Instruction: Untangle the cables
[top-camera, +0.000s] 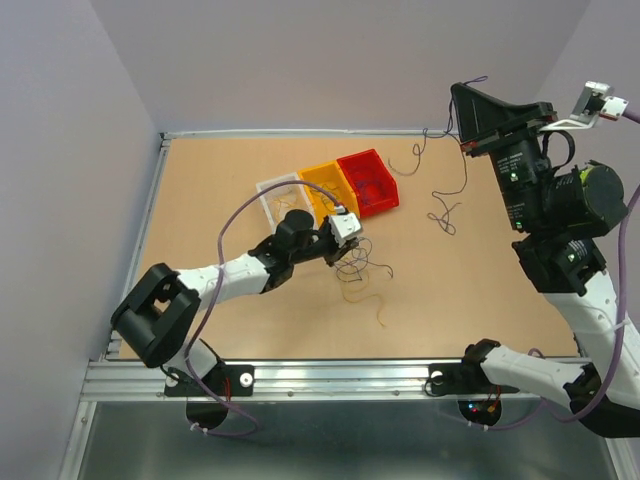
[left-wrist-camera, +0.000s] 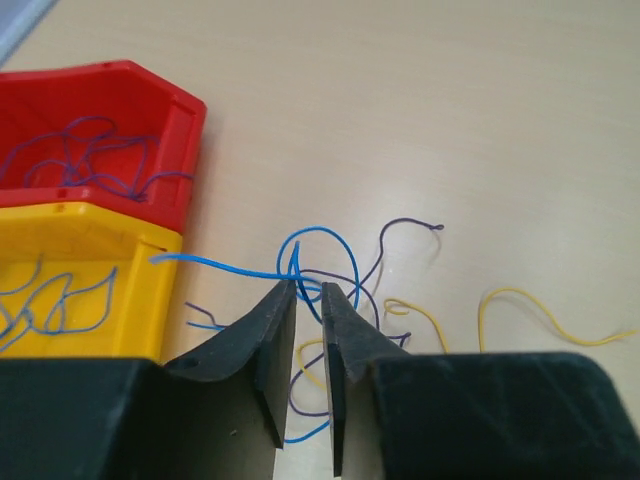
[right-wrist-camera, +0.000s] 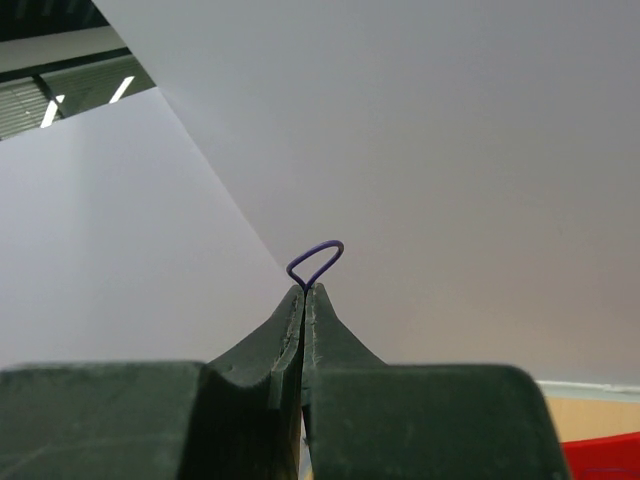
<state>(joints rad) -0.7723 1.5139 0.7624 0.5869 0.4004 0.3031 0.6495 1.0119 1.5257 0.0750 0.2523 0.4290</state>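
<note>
Left gripper (left-wrist-camera: 310, 288): black jaws narrowly parted, a thin blue wire (left-wrist-camera: 225, 265) crossing at their tips (no clamp evident). The curly tangle of yellow, blue and dark cables (top-camera: 358, 268) lies on the tan table (top-camera: 480, 290) directly ahead, nearer this arm. Right gripper (right-wrist-camera: 305, 292): closed on a purple wire loop (right-wrist-camera: 318, 255), raised well apart.

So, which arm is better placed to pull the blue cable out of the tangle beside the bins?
Left. The left end effector is at the tangle, with the blue cable looping just ahead. The right end effector is raised high, shut on a purple cable.
</note>
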